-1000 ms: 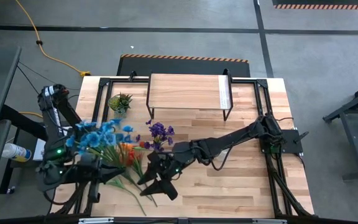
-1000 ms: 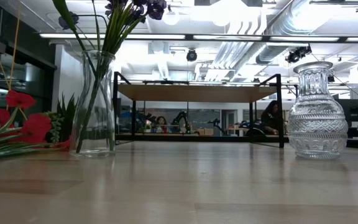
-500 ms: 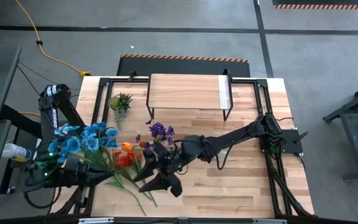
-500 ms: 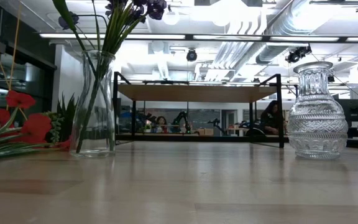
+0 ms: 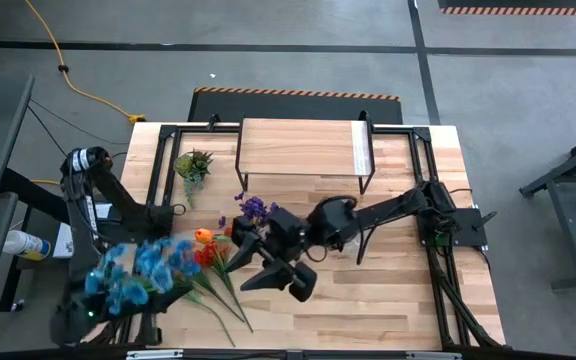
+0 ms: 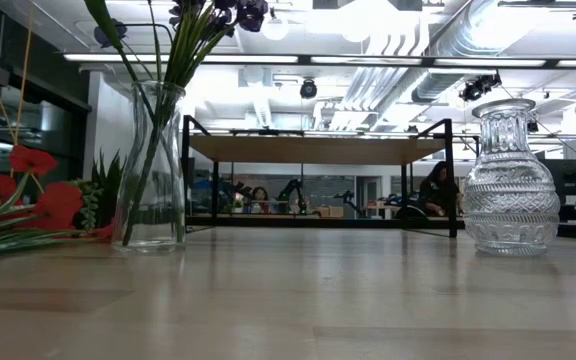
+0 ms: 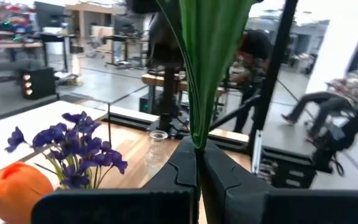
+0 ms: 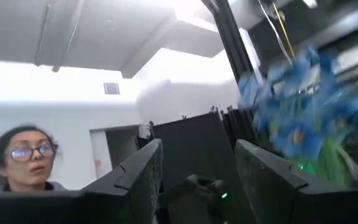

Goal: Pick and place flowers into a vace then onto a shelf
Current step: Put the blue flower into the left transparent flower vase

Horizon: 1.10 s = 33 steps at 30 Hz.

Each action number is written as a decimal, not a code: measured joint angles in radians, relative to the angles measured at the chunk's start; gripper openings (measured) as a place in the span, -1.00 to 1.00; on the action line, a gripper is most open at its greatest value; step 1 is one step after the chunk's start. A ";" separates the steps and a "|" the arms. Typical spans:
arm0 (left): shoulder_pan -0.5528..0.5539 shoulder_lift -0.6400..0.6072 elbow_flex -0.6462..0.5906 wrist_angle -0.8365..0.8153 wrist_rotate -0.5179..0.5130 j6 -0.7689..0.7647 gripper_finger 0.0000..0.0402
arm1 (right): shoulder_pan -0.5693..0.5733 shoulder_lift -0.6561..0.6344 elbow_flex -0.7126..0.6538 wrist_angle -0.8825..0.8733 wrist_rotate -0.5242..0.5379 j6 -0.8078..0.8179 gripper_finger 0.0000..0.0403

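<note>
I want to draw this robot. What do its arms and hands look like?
Both arms are dark, jointed and thin, with black cables along them. The right hand has two flat, dark, wedge-shaped fingers. The left hand has the same black fingers, and small green lights glow on the left arm.

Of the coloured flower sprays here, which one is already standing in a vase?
The purple flowers: their stems run down inside the tall clear vase. The blue flowers are held by the left gripper; the red flowers lie on the table.
</note>
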 joint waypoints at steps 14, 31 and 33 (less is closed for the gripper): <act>0.214 0.076 0.000 0.060 0.128 0.081 -0.82 | -0.009 -0.117 0.000 -0.041 -0.049 -0.068 -0.06; 0.339 0.076 0.000 -0.113 0.195 0.190 -0.82 | -0.009 -0.148 0.000 -0.112 -0.114 -0.061 -0.10; 0.339 0.076 0.000 -0.166 0.187 0.143 -0.82 | -0.009 -0.148 0.000 -0.118 -0.113 -0.061 -0.11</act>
